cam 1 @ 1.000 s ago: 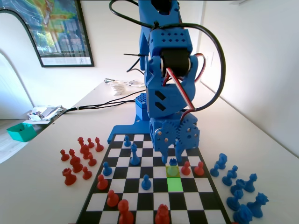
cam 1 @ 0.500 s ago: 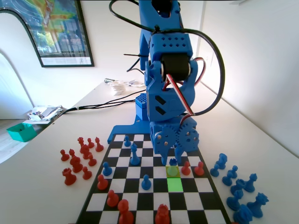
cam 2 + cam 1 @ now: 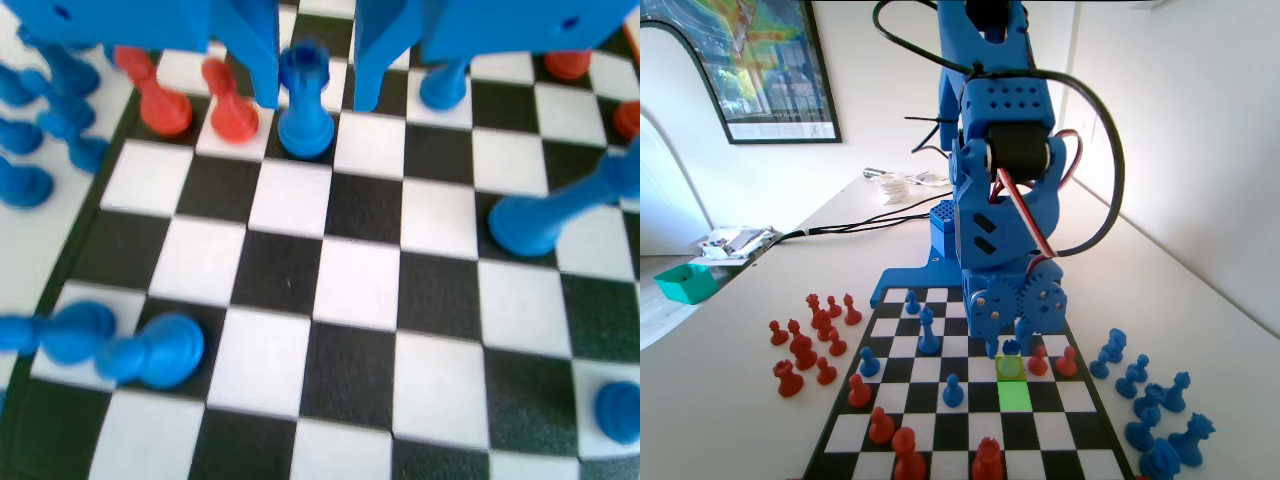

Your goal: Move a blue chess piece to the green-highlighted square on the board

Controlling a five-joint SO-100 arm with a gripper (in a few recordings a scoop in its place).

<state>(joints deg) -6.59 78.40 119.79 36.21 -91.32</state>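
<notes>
The blue chess piece (image 3: 1010, 366) stands on a yellow-olive tinted square of the board (image 3: 940, 432), its lower half tinted greenish. The green-highlighted square (image 3: 1015, 395) lies bare just in front of it, one square nearer the fixed camera. My gripper (image 3: 1008, 347) hangs low over the piece, open, one jaw on each side of it. In the wrist view the blue chess piece (image 3: 305, 105) stands between the two jaws of the gripper (image 3: 315, 100), with small gaps on both sides.
Two red pawns (image 3: 1038, 362) (image 3: 1067, 362) stand right of the piece, close to the jaw; the wrist view shows them on the left (image 3: 232, 105). A tall blue piece (image 3: 928, 335) and blue pawns (image 3: 953, 390) are on the board. Spare blue pieces (image 3: 1145, 400) crowd the table right, red ones (image 3: 805, 345) left.
The arm has sunk a little and the open jaws have come down around the top of the blue piece. No piece has moved.
</notes>
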